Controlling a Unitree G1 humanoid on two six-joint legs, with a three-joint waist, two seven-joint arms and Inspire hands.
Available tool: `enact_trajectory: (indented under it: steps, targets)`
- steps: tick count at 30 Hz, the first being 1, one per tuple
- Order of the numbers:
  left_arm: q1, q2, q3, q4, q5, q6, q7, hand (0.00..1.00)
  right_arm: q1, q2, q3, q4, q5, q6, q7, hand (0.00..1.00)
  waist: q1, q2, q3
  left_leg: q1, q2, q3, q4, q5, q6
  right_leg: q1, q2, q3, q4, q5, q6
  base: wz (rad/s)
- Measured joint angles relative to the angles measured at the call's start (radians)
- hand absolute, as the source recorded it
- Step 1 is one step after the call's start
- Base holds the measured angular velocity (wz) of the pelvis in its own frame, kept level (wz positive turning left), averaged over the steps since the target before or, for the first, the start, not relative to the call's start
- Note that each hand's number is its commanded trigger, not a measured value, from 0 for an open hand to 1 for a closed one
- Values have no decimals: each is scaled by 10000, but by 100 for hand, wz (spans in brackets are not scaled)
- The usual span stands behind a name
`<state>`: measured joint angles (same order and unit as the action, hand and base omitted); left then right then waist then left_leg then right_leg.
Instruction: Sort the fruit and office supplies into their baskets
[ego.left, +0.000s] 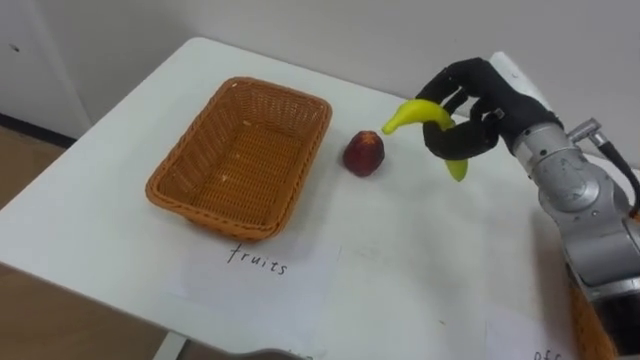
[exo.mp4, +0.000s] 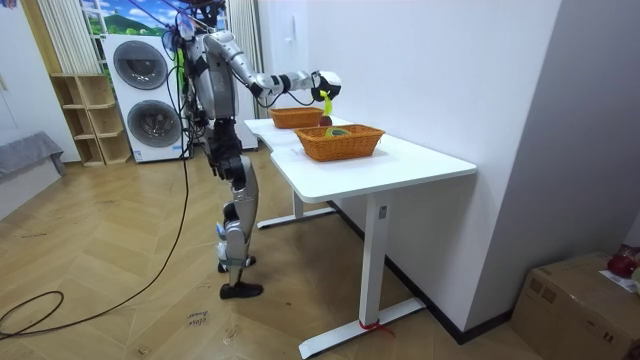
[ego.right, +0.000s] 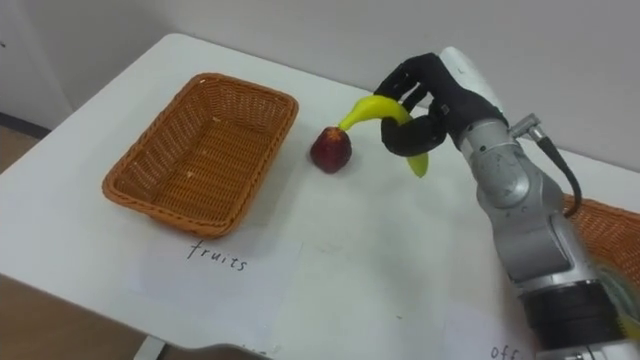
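Observation:
My right hand (ego.left: 478, 108) is shut on a yellow banana (ego.left: 418, 114) and holds it above the white table (ego.left: 420, 270), to the right of a red apple (ego.left: 364, 153). The apple lies on the tabletop just right of an empty wicker basket (ego.left: 173, 186), which stands behind a paper sheet marked "fruits" (ego.left: 258, 262). In the right eye view the hand (ego.right: 432, 92), banana (ego.right: 370, 108), apple (ego.right: 330, 149) and basket (ego.right: 128, 180) stand the same way. In the room view I stand at the table's long side, with my right arm stretched over it and the banana (exo.mp4: 326, 100) hanging from the hand.
A second wicker basket (ego.right: 603, 222) stands at the table's right end, partly hidden behind my forearm; the room view shows it (exo.mp4: 340, 142) as the nearer one, with things inside. The table's far edge runs along a white wall. The front edge is close below the paper.

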<state>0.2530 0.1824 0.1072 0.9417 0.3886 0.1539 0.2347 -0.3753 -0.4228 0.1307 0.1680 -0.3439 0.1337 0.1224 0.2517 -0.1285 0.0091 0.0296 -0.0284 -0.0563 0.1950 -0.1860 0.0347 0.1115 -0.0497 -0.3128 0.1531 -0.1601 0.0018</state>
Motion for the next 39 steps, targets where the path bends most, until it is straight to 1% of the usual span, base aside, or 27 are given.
enact_trajectory:
  steps: [4, 9, 11, 19, 20, 24, 27, 31, 36, 37, 39]
  targets:
    - [19, -54, -14, -1, -4, 7, -15, 0, -299, 468, 22, 0, 94, -1, -379, 100, 4, -26, 12, -38, -11, -110, 15, 0, 0, 28, -12, -206, -6, 0, 1, 8]
    - [57, -56, -84, -1, -4, 9, -18, 0, -700, 792, 74, 0, 202, -9, -622, 100, 17, -10, 23, -89, -24, -271, 44, 1, 0, 53, -21, -397, -4, -1, 2, 12]
    - [56, -58, -113, -14, -3, 10, -36, 0, -768, 836, 85, -1, 205, -12, -669, 100, 32, -5, 26, -97, -26, -296, 46, 1, 0, 74, -24, -463, -5, -1, 3, 12]
    - [-39, -59, -103, -3, -1, 14, -95, 0, -778, 845, 454, -254, 210, -14, -795, 100, 280, -23, 12, -86, -24, -333, 76, 1, 1, 80, -19, -439, -10, -8, 13, 1]
    - [-58, -59, -102, 9, 1, 13, -96, 0, -779, 850, 466, -274, 225, -16, -795, 100, 304, -6, 24, -87, -23, -335, 68, 1, 1, 80, -19, -438, -10, -9, 15, 0]
    - [-118, -71, -49, 29, 31, 14, -98, 0, -783, 1094, 466, -368, 365, -42, -1058, 100, 420, 9, 30, -88, -24, -333, 24, 1, 0, 84, -19, -457, -11, -16, 26, 0]
    - [-207, -92, -23, 22, 193, 17, -106, 0, -803, 1190, 465, -367, 480, -46, -1318, 100, 579, 3, 25, -93, -28, -330, 25, 1, 0, 82, -21, -490, -14, -16, 27, 0]
    - [-163, -168, -26, -9, 624, 76, -124, 0, -1018, 1484, 469, -365, 516, -95, -1662, 100, 618, -5, 19, -95, -28, -331, 38, 1, 0, 86, -23, -508, -14, -16, 27, 0]
    - [-174, -178, -41, -9, 647, 75, -166, 0, -1186, 1500, 709, -365, 998, -160, -2171, 100, 719, 6, 27, -21, -31, -373, 65, 1, -1, 198, -26, -656, -14, -19, 32, 5]
    - [-187, -174, -49, -9, 647, 75, -223, 0, -1186, 1501, 832, -363, 1072, -170, -2230, 100, 730, 5, 27, -13, -37, -447, 82, 1, -1, 230, -34, -760, -14, -22, 35, 7]
    - [-176, -172, -134, -11, 648, 66, -278, 0, -1185, 1534, 955, -359, 1063, -206, -2263, 100, 732, 11, 31, -4, -62, -540, 83, 1, 0, 289, -47, -788, -10, -26, 43, 15]
